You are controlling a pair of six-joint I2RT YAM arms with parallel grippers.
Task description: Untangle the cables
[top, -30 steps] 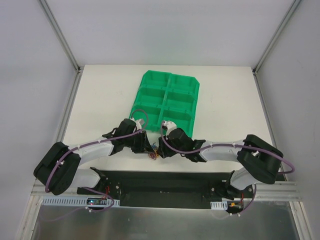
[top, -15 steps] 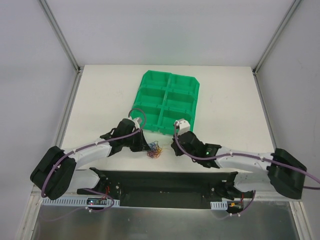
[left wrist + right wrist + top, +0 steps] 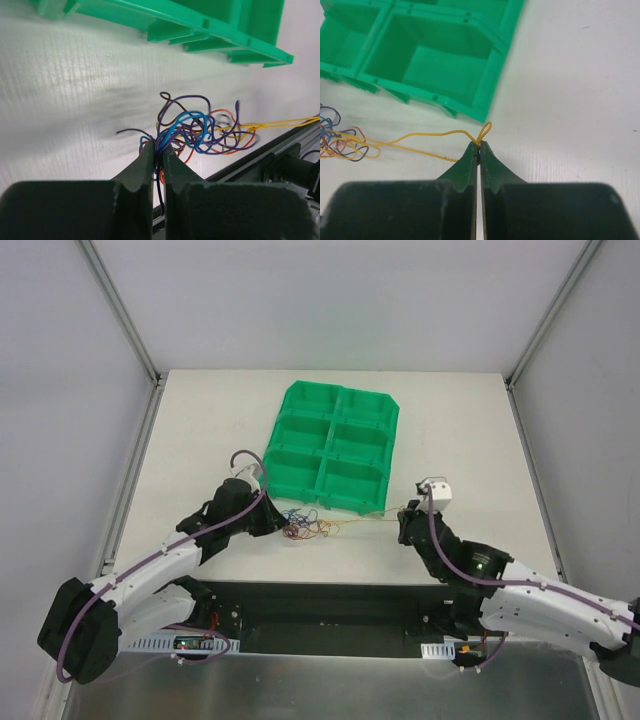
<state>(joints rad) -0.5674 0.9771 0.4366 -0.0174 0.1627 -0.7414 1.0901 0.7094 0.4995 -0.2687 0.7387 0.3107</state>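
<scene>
The cables (image 3: 305,526) hang as a small tangle of blue, purple, orange and black wires above the white table, just in front of the green bin (image 3: 283,412). My left gripper (image 3: 276,521) is shut on the tangle's left side; in the left wrist view its tips (image 3: 157,149) pinch blue, purple and black strands of the tangle (image 3: 197,131). A yellow cable (image 3: 365,523) stretches right from the tangle to my right gripper (image 3: 403,521). In the right wrist view that gripper (image 3: 478,146) is shut on the yellow cable (image 3: 420,135), a small loop showing above its tips.
The green bin (image 3: 493,67) with its several compartments stands behind both grippers, its near right corner close to the yellow cable. A black rail (image 3: 330,605) runs along the table's near edge. White enclosure walls and metal posts (image 3: 120,310) surround the table.
The two grippers have closed and drawn apart. The right one has swung right, pulling the yellow cable out of the tangle, while the left one holds the tangle a little further left.
</scene>
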